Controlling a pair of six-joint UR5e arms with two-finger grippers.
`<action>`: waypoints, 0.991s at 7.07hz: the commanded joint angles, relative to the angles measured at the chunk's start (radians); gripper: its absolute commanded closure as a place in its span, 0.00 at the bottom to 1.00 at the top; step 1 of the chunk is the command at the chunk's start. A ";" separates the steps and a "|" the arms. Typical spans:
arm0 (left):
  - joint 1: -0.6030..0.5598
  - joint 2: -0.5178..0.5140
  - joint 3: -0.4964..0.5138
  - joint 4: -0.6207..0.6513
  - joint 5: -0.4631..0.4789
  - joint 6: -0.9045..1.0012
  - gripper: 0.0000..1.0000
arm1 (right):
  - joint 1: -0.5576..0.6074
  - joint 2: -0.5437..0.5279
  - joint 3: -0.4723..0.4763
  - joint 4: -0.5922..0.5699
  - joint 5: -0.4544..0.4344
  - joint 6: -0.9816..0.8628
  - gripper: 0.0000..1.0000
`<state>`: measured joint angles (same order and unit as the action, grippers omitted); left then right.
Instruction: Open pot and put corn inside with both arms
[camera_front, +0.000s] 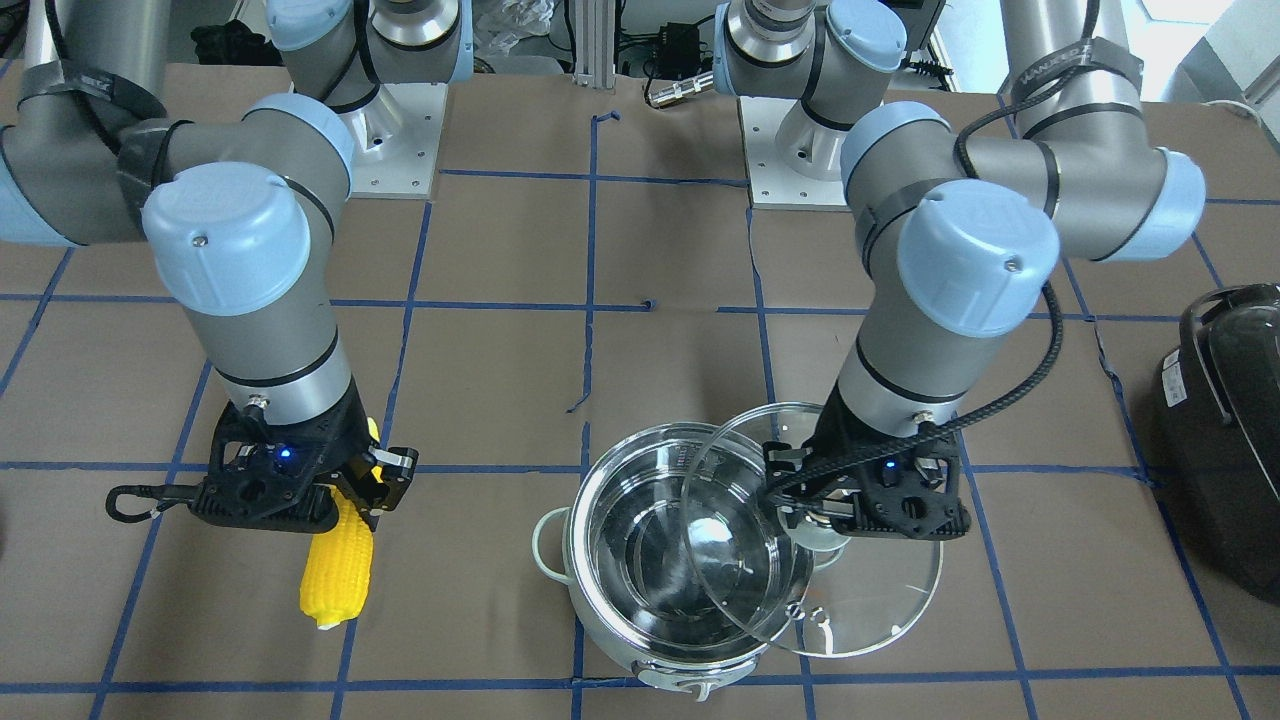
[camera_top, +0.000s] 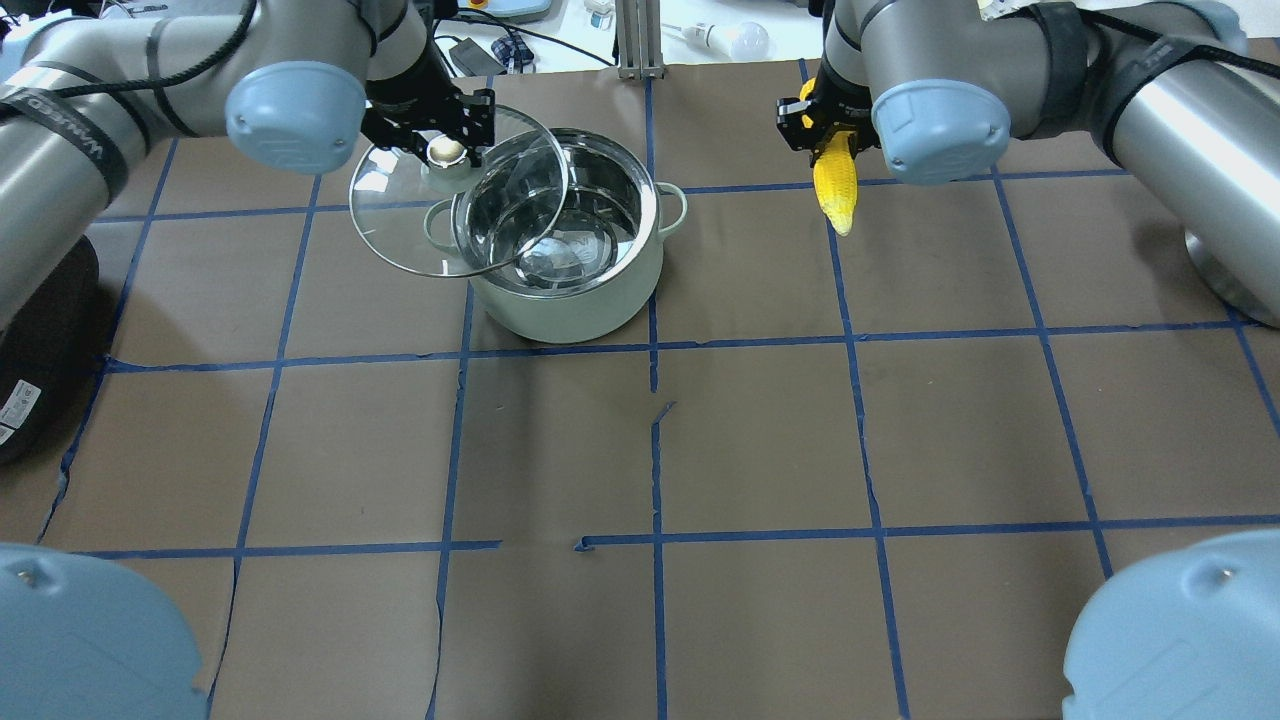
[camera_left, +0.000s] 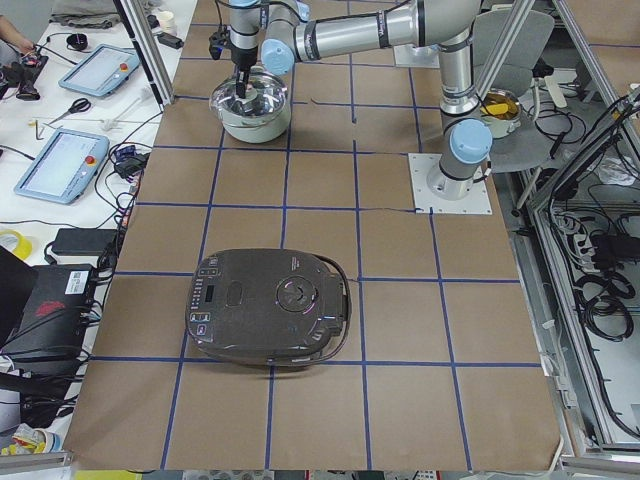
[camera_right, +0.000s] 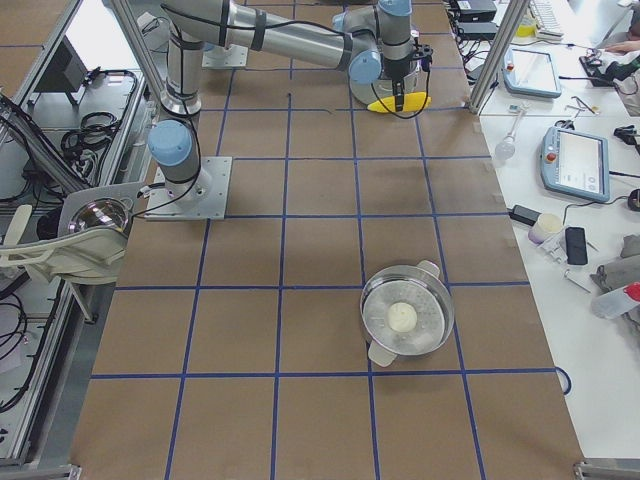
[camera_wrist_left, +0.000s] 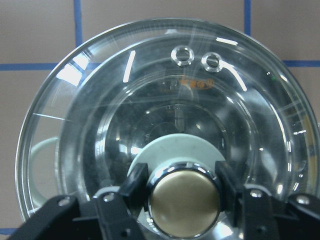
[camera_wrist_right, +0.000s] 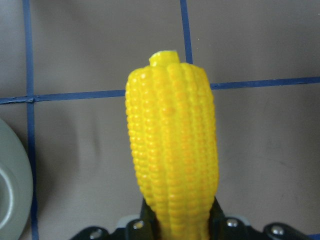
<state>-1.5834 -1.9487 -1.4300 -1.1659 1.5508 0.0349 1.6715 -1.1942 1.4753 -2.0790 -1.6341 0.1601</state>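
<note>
Note: the round mint-green steel pot (camera_top: 570, 300) stands uncovered on the brown worktop (camera_top: 760, 440), bare steel inside. Your left tool (camera_top: 447, 150) pinches the brass knob (camera_wrist_left: 184, 202) of the clear glass lid (camera_top: 400, 225), which overlaps the pot's rim. Your right tool (camera_top: 835, 145) pinches the yellow corn cob (camera_top: 836, 190), well apart from the pot.

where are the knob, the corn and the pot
knob (camera_wrist_left: 185, 200): left wrist view, on its brass top
corn (camera_front: 338, 570): front-facing view, on the kernels of its free end
pot (camera_top: 570, 308): overhead view, on its mint outer wall
</note>
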 joint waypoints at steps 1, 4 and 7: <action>0.185 0.037 -0.018 -0.087 -0.041 0.263 1.00 | 0.091 0.016 -0.091 0.045 -0.006 0.122 1.00; 0.379 0.028 -0.128 -0.071 -0.075 0.581 1.00 | 0.266 0.199 -0.328 0.056 -0.078 0.305 1.00; 0.390 -0.002 -0.326 0.214 -0.075 0.602 1.00 | 0.358 0.280 -0.423 0.089 -0.055 0.366 1.00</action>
<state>-1.1969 -1.9368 -1.6838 -1.0666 1.4758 0.6321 1.9958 -0.9367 1.0674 -1.9945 -1.7036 0.5122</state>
